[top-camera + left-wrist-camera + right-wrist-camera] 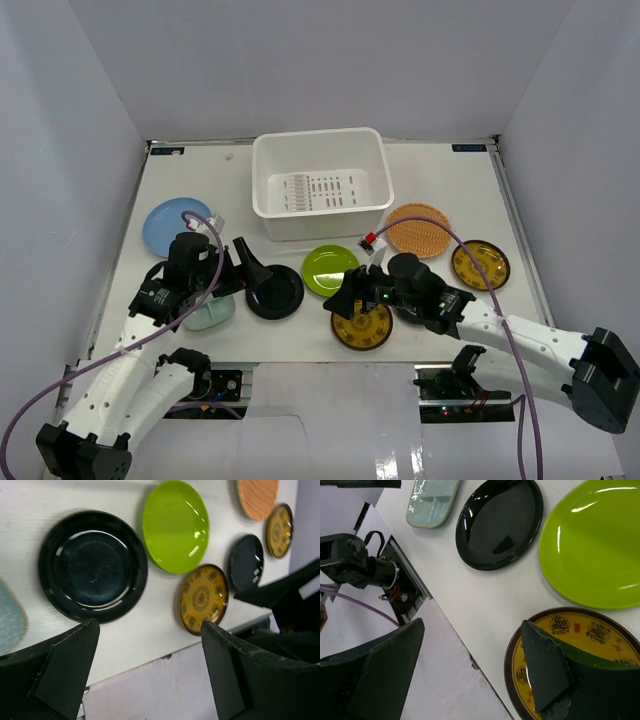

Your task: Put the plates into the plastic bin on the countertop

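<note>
The white plastic bin (320,185) stands empty at the back of the countertop (450,190). In front lie a light blue plate (172,225), a pale mint plate (210,312), a black plate (275,292), a lime green plate (330,269), two gold-patterned plates (362,325) (480,264) and an orange woven plate (418,229). A second black plate (246,562) shows in the left wrist view; my right arm hides it from above. My left gripper (245,270) is open and empty beside the black plate (92,565). My right gripper (350,300) is open, one finger (545,670) over the near gold plate (580,635).
The countertop's near edge (470,655) runs between my right gripper's fingers, with arm bases and cables (365,570) just below it. Grey walls enclose the left, right and back sides.
</note>
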You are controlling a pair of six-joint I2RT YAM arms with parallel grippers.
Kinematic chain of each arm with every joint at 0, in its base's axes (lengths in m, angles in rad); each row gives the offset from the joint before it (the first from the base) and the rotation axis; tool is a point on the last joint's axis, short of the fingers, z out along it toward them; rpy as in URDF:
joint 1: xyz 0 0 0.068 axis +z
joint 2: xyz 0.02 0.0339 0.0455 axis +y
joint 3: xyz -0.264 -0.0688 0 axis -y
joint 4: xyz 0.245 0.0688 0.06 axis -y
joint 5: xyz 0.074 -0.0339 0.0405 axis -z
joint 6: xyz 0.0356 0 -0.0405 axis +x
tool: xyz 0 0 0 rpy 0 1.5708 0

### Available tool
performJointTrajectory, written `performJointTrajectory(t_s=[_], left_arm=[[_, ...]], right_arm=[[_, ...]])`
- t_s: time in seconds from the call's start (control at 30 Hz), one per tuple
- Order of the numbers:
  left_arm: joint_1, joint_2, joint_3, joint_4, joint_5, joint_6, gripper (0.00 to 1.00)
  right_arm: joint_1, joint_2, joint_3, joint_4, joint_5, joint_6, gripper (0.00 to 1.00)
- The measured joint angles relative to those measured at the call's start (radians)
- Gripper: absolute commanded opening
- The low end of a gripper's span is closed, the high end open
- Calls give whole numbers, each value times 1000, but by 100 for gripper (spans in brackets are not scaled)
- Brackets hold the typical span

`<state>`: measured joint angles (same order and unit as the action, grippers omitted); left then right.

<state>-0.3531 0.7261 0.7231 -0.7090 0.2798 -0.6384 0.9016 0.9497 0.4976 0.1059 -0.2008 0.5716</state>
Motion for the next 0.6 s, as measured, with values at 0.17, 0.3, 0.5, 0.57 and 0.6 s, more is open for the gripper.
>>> performJointTrajectory(t_s=[0.17,0.3,0.5,0.57,0.6], left_arm=[[0,61,19,-14,-155,-36,84],[0,117,18,-50,-251,-109,68],[-1,113,19,-216,-490,-221,78],[0,93,19,-227,-552,-242,79],[-1,84,19,-225,-575,-249,80]], right_arm=[[140,138,56,64,124,-3,82],[212,225,77,101,180,-3,83],[242,306,104,132,205,-8,73],[242,340,126,148,206,-8,62],[243,359,142,150,206,-9,58]])
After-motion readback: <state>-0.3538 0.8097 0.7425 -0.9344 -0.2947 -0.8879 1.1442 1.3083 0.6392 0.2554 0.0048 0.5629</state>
